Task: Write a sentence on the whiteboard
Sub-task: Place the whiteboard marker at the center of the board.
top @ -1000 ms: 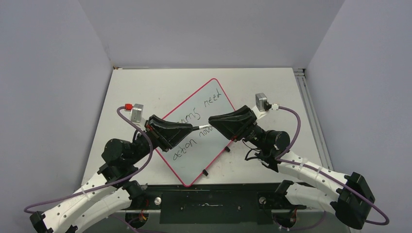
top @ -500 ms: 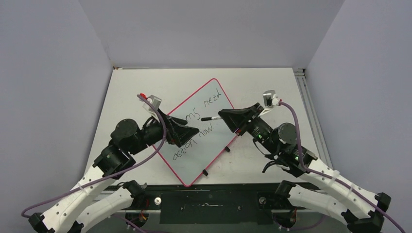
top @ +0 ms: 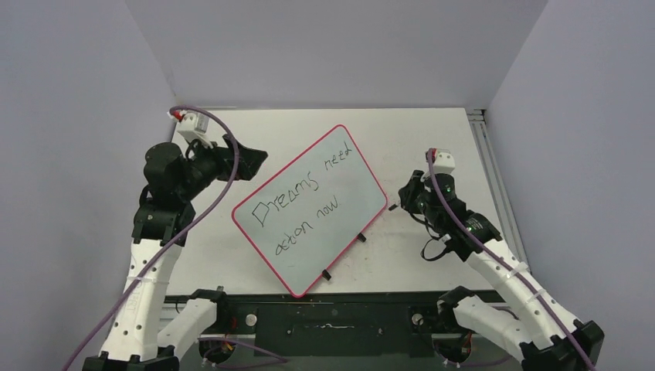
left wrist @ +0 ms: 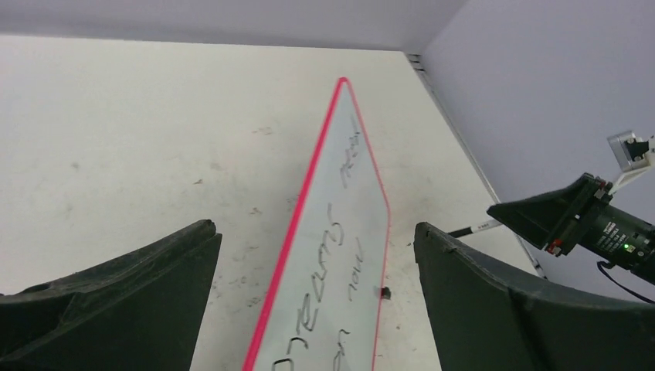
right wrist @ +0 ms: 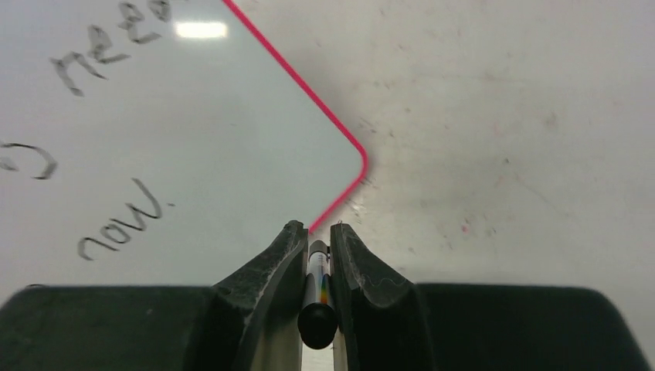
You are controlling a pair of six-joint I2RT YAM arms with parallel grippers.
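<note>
Centre of the top view: the whiteboard (top: 313, 259), flat on the scuffed white surface (top: 432, 139), turned on the diagonal with one corner toward the top of the frame and one toward the bottom. Thin pink-red rim all round; two small black feet (top: 361, 237) along the lower right edge. Across the upper half of the board, the sentence (top: 305, 197) in thin black handwriting, two slanted rows: "Dreams need" above, "action now" below.

Upper left of the top view: the left tool (top: 251, 158), off the board and apart from its upper left edge. Seen from the left wrist, spread wide with nothing between the fingers, the board running up the middle of that frame in the gap.

Right of centre in the top view: the right tool (top: 398, 202), just beside the board's right-hand corner. Seen from the right wrist, pressed in on a slim black marker (right wrist: 317, 297), pinching its barrel at the bottom centre of the frame, tip aimed at the rounded pink corner. Cannot tell whether tip and rim touch.
</note>
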